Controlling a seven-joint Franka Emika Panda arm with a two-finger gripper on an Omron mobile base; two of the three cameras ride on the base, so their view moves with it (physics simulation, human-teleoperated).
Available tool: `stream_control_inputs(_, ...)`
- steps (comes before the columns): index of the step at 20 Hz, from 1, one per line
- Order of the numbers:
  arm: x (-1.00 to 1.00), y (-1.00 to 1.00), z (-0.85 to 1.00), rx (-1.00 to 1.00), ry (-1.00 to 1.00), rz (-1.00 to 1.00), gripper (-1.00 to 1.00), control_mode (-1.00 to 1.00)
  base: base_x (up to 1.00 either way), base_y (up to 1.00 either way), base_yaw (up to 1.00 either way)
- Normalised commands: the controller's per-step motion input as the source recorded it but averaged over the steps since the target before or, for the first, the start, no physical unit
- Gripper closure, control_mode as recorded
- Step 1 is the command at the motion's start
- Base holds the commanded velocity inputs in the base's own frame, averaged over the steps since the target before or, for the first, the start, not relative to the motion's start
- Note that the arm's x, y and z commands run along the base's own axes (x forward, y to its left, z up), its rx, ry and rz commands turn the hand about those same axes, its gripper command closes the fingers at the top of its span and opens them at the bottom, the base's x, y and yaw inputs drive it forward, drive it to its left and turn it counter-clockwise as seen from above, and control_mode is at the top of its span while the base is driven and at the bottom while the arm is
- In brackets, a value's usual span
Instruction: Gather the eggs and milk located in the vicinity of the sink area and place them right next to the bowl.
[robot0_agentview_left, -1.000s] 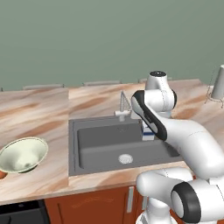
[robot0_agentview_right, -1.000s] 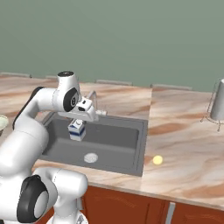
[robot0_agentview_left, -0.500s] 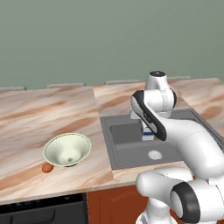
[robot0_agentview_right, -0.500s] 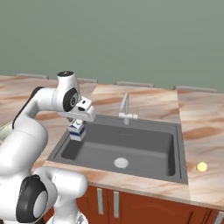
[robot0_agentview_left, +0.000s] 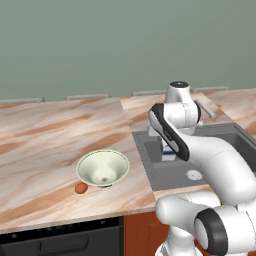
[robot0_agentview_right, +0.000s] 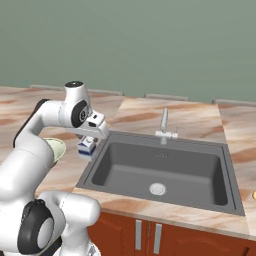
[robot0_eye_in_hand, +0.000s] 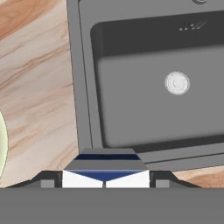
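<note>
Your gripper (robot0_agentview_right: 87, 148) is clamped on the milk (robot0_agentview_right: 86, 149), just left of the sink (robot0_agentview_right: 165, 170); carry it left, setting it beside the bowl (robot0_agentview_left: 103, 168), where 1 egg (robot0_agentview_left: 81, 188) lies.

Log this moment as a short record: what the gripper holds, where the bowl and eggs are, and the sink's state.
gripper: closed on the small white milk carton with dark blue bands, carried above the sink's left edge
bowl: wide pale cream-green bowl on the marble counter, left of the sink
egg: orange-brown egg on the counter, just left of the bowl
sink: dark grey rectangular basin, nothing inside, silver drain visible
</note>
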Motion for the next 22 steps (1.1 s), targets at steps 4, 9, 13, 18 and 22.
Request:
stream_control_inputs(4, 0.00, 0.08, 0.00, 0.00, 0.00, 0.00, 1.00, -1.00, 0.00, 0.00, 0.00)
stream_control_inputs(9, 0.02, 0.00, 0.00, 0.00, 0.00, 0.00, 1.00, -1.00, 0.00, 0.00, 0.00)
stream_control_inputs(13, 0.11, 0.00, -0.04, 0.00, 0.00, 0.00, 1.00, -1.00, 0.00, 0.00, 0.00)
stream_control_inputs(18, 0.21, 0.02, -0.11, 0.00, 0.00, 0.00, 1.00, -1.00, 0.00, 0.00, 0.00)
stream_control_inputs(22, 0.38, 0.11, -0.17, 0.04, 0.00, 0.04, 1.00, -1.00, 0.00, 0.00, 0.00)
